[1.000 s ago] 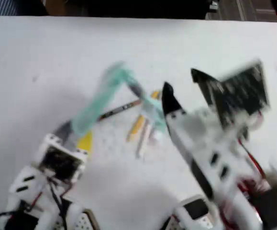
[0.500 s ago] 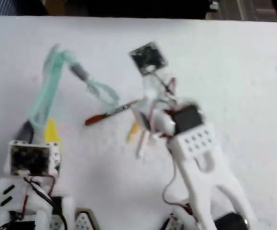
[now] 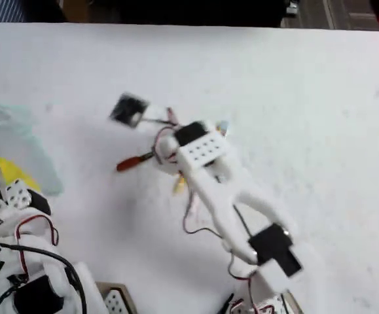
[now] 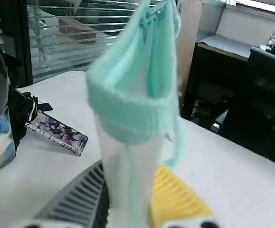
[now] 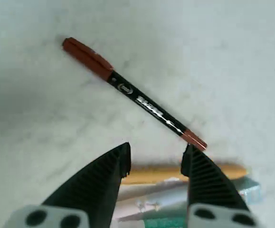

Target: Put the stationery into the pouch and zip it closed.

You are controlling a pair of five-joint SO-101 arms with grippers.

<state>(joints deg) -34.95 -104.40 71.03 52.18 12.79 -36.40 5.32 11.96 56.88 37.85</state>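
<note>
Showing in the left wrist view a pale mint-green see-through zip pouch standing upright, being pinched by the left gripper between a grey finger and a yellow one, above the white table. Rendering the pouch in the high view merely as a faint smear, cut off at the left edge. Hanging the right gripper spread apart and holding nothing, near a black marker pen with a red cap lying flat on the table. Catching a yellow pen and a silvery pen behind the fingers, both partly covered. Burying most of that pile under the right arm in the high view, leaving the red cap poking out. Lying beyond the pouch: a printed card and a black bag.
</note>
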